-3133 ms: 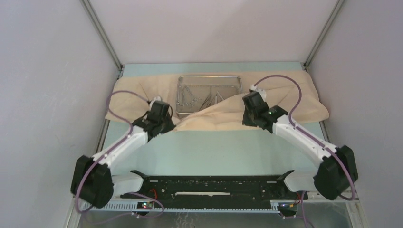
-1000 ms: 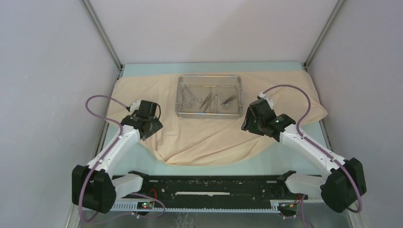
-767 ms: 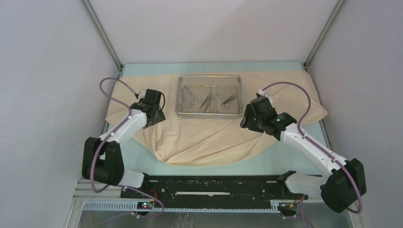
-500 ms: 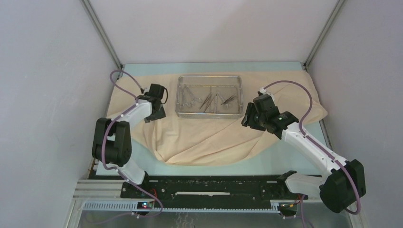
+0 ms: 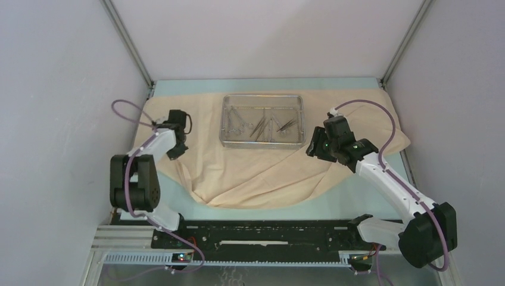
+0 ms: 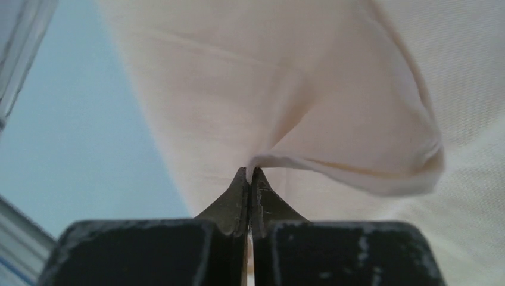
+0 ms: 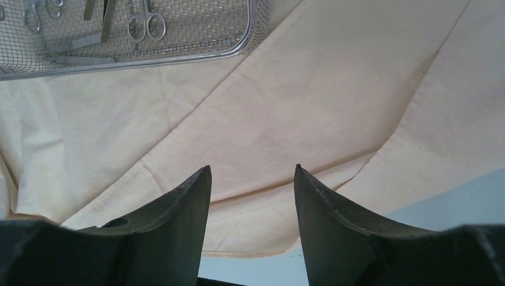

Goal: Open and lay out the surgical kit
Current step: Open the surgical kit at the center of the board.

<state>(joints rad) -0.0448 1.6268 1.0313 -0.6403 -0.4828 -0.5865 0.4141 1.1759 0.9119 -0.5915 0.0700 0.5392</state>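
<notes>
The surgical kit lies open, its beige cloth wrap (image 5: pixel 256 173) spread over the table. The steel mesh tray (image 5: pixel 221 122) sits on the cloth at the back centre, holding ring-handled instruments (image 5: pixel 262 124) and slim tweezers. My left gripper (image 5: pixel 175 151) is low over the cloth's left part. In the left wrist view it (image 6: pixel 250 171) is shut, with a raised fold of the cloth (image 6: pixel 333 167) pinched at its tips. My right gripper (image 5: pixel 313 149) hovers just right of the tray's front corner. It (image 7: pixel 252 168) is open above flat cloth (image 7: pixel 309 107), holding nothing.
The pale blue table (image 5: pixel 262 214) shows in front of the cloth. Grey walls close in on both sides, and the left wall's rail (image 6: pixel 18 47) runs close to my left gripper. The tray's rim (image 7: pixel 178 56) and scissors (image 7: pixel 147 24) lie ahead of my right gripper.
My left arm folded back and swung left toward the wall, and its gripper opened, then shut again on a cloth fold. My right gripper rose slightly and opened.
</notes>
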